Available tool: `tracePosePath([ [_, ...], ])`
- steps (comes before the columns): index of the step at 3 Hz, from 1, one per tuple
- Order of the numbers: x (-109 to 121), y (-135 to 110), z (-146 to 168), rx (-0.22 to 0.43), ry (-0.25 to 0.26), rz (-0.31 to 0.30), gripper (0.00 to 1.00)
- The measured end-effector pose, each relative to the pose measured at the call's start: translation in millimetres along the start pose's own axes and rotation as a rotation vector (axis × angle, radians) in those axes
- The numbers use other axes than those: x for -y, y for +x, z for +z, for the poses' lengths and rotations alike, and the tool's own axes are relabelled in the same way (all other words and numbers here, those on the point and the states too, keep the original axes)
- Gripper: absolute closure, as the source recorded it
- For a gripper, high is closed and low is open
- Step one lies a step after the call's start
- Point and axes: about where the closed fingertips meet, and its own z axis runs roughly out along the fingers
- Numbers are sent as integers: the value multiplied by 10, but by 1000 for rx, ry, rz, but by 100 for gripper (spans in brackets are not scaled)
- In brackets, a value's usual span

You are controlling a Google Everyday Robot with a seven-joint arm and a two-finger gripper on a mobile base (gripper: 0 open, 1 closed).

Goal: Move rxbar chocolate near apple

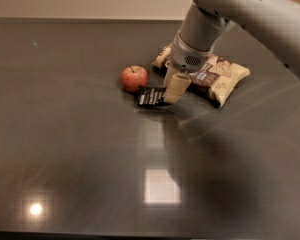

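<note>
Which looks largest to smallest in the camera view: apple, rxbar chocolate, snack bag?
1. snack bag, clearly largest.
2-3. apple and rxbar chocolate: about alike. The gripper, at the bar's right end, hides part of it, so I won't rank them.
</note>
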Motion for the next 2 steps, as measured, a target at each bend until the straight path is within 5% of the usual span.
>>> tracePosePath([
  [2,-3,-13,26,0,-2,-3,11],
])
